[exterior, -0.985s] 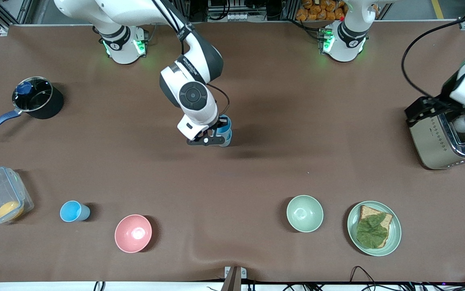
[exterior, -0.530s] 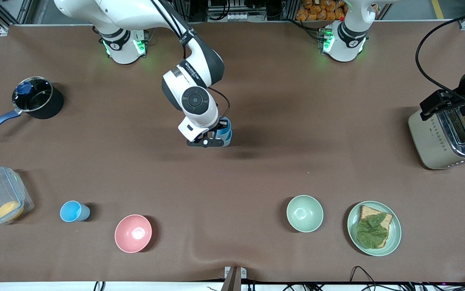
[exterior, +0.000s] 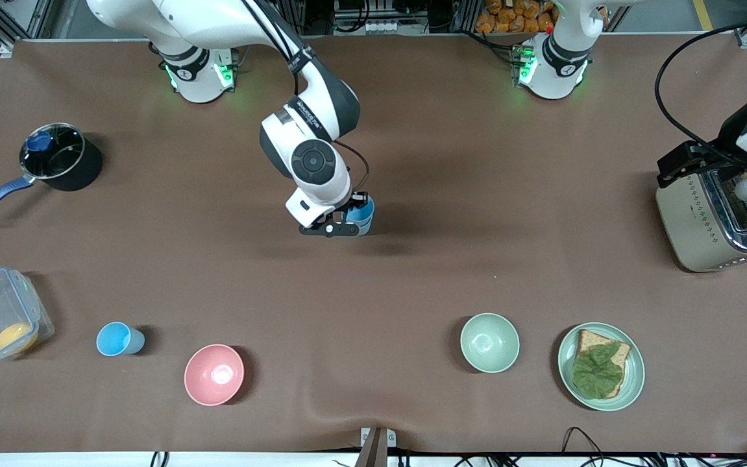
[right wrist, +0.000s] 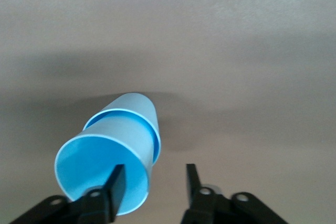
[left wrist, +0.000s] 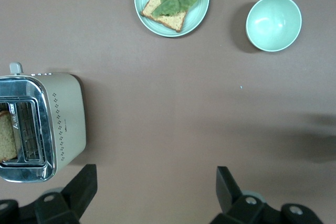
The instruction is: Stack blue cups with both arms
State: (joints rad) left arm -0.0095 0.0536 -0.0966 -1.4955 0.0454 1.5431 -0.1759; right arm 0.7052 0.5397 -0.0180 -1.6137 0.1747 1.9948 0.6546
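Upper cup [exterior: 363, 211] had sunk deeper into the lower cup mid-desk [exterior: 412, 279] | lone blue cup [exterior: 119, 339] beside pink bowl [exterior: 213, 374] | right hand [exterior: 342, 224] narrowly parted, one finger inside the stack's rim | left hand [left wrist: 155, 184] wide, empty, over toaster [exterior: 714, 217].

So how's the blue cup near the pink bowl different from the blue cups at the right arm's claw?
The lone blue cup stands by itself beside the pink bowl; the stacked blue cups are two, one nested in the other. The lone cup sits nearer the front camera; the stack is mid-table. Nothing touches the lone cup, while the right claw straddles the stack's rim, fingers open. All share the same light blue colour and tapered shape.
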